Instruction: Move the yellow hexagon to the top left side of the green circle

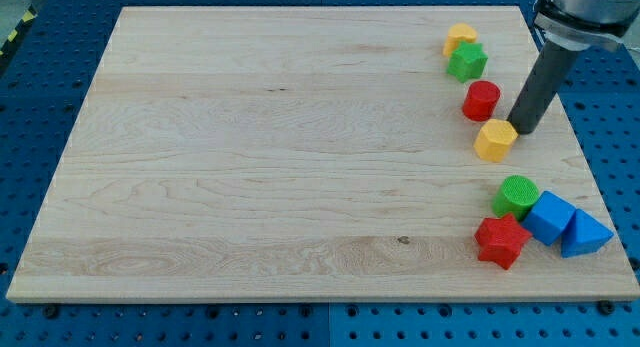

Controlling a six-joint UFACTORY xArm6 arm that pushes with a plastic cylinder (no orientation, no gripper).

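The yellow hexagon (495, 140) lies near the board's right side. The green circle (516, 196) lies below it and slightly to the right, a short gap apart. My tip (522, 128) rests on the board just to the upper right of the yellow hexagon, touching or nearly touching its edge. The dark rod rises from there toward the view's top right corner.
A red cylinder (481, 100) sits just above the hexagon. A green star (467, 61) and a yellow block (460, 37) lie higher up. A red star (500, 241), a blue cube (549, 216) and a blue triangle (584, 234) crowd around the green circle. The wooden board's right edge (570, 127) is close.
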